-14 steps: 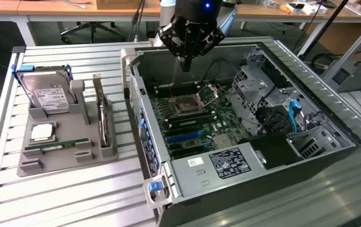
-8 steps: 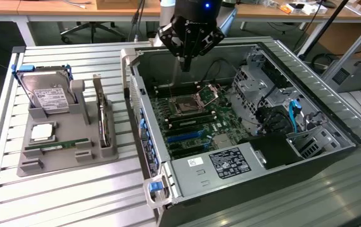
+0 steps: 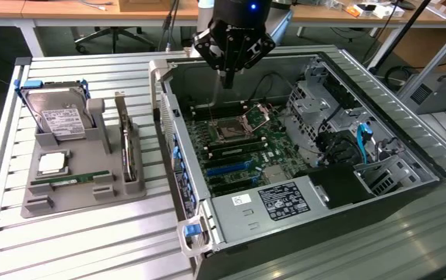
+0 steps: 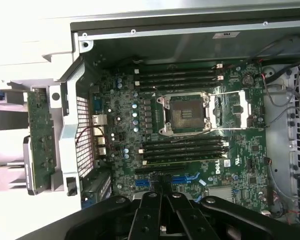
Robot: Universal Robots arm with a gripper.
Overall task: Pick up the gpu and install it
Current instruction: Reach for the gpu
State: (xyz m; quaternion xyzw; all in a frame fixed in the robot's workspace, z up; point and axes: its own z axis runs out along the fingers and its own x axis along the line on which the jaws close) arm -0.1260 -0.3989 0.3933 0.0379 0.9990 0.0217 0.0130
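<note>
Gripper [image 3: 227, 83] closed, vertical above motherboard [image 3: 243, 153]

Over the far end of the open case [image 3: 164, 111], the gripper [image 3: 227, 83] is hung above the motherboard [image 3: 239, 146], fingers drawn together, nothing held. The gpu [image 3: 128, 149] is stood on edge in a grey holder [image 3: 83, 201] beside the case, toward the table's [image 3: 90, 251] edge at the exterior view's left. A hard drive [image 3: 58, 116] and RAM stick [image 3: 71, 179] are kept in the same holder.
</note>
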